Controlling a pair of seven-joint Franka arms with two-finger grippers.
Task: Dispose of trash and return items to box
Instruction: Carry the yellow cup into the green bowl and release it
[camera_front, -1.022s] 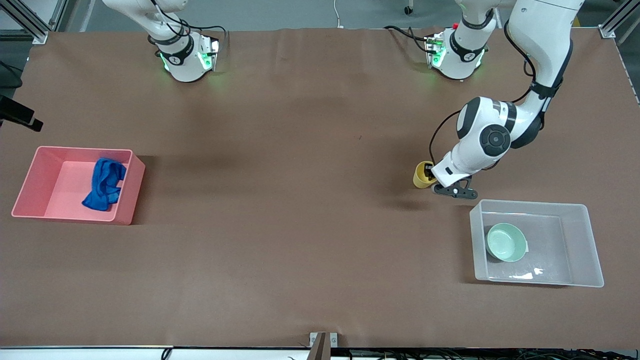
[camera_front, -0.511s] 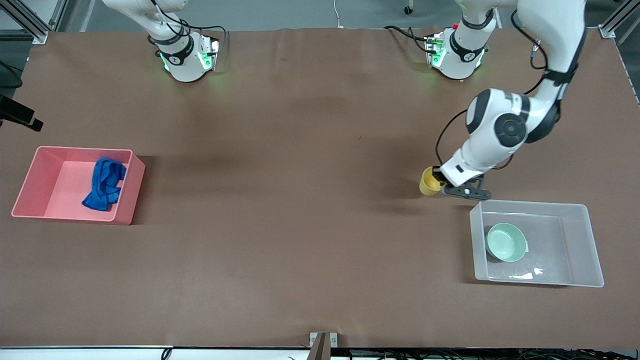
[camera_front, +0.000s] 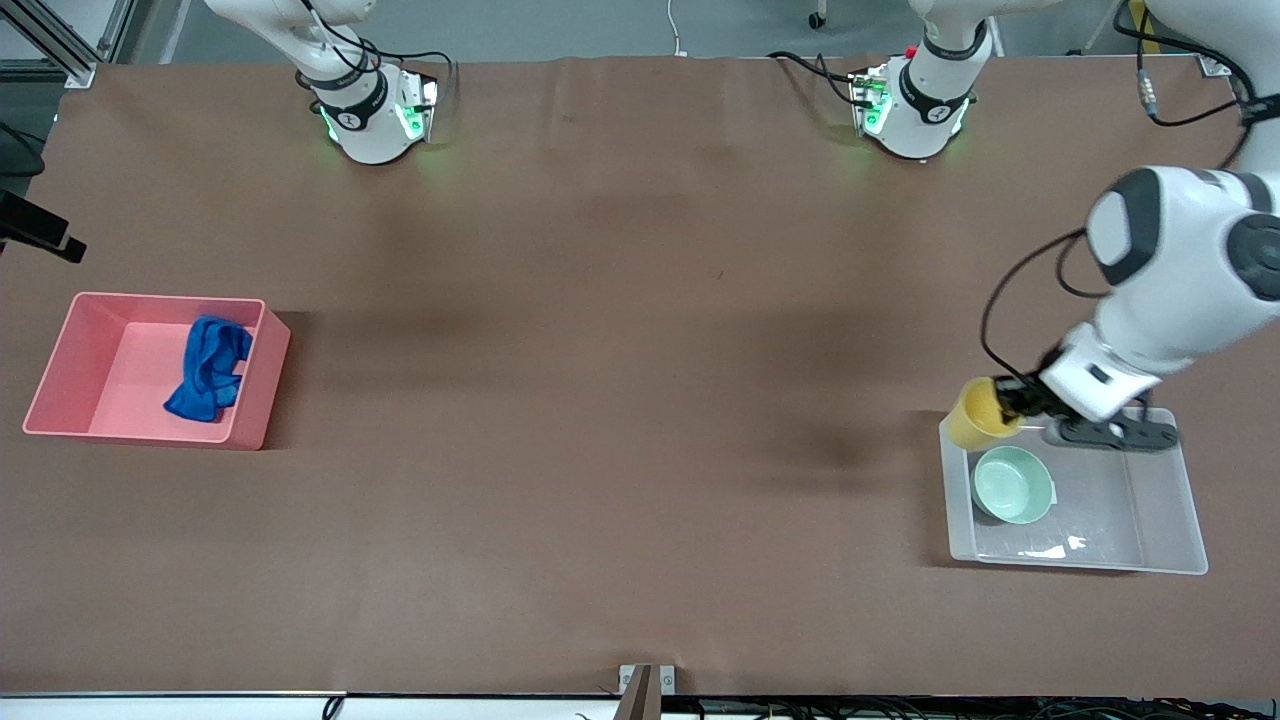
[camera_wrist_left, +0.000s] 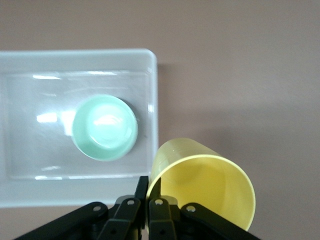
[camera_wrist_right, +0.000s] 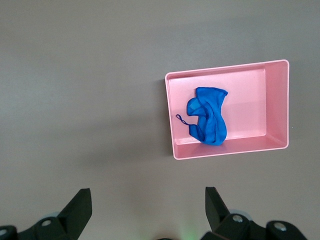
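While pinching the yellow cup, the left end effector hovers over the box.

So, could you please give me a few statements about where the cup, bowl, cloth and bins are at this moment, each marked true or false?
1. The yellow cup is held in the left gripper, over a corner of the clear bin. True.
2. The mint-green bowl sits on the bare table. False: it lies in the clear bin.
3. The blue cloth lies in the pink bin. True.
4. The right gripper is clamped on the blue cloth. False: its jaws are open and hold nothing, high over the table near the pink bin.
5. The yellow cup stands upright inside the clear bin. False: it is up in the air, tilted.
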